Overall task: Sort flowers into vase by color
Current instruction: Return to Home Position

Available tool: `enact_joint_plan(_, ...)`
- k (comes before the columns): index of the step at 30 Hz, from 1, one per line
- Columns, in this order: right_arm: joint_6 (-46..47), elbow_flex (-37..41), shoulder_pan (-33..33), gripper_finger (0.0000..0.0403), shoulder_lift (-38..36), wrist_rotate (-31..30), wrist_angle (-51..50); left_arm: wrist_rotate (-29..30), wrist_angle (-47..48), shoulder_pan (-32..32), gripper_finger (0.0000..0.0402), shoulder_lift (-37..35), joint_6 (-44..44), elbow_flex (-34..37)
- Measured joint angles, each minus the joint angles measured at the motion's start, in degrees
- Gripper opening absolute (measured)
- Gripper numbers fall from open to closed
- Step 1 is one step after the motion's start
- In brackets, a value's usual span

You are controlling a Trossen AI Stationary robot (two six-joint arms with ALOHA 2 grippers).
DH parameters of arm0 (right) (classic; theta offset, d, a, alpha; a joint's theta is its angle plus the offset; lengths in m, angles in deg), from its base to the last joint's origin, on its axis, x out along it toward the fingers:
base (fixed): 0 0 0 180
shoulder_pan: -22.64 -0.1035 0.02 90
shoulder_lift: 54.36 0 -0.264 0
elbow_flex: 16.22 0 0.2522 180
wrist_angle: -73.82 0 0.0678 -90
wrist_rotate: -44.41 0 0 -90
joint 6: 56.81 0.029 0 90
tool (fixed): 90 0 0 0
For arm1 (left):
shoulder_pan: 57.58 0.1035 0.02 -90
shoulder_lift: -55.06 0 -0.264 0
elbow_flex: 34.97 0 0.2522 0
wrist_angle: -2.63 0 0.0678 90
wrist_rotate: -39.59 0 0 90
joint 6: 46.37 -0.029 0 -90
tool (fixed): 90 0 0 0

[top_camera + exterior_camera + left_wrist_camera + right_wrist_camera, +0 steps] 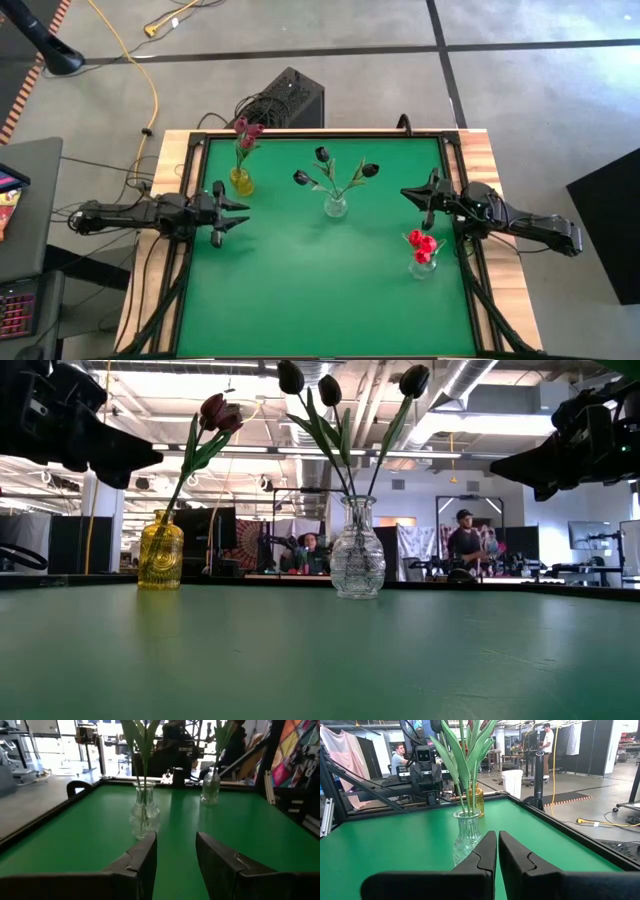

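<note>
Flowers (421,241) stand sorted in three vases (336,207); probably light, stiff-stemmed, best pinched mid-stem. Left gripper (240,213), frame left, gapes empty; right gripper (408,193), frame right, closed, empty.

A lab hall: ceiling ducts (458,384), concrete floor (540,100).

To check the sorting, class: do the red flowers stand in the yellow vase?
No, the red flowers stand in a clear vase.
</note>
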Motion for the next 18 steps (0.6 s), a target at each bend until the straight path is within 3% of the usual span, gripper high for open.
enact_joint_plan(7,0.0,0.0,0.0,0.0047,0.0,0.0,0.0,-4.7,0.5,0.0,0.0123,0.1,-0.4,-0.1)
enact_joint_plan(18,0.0,0.0,0.0,0.0047,0.0,0.0,0.0,-4.5,0.7,0.0,0.0123,0.1,1.0,-0.1)
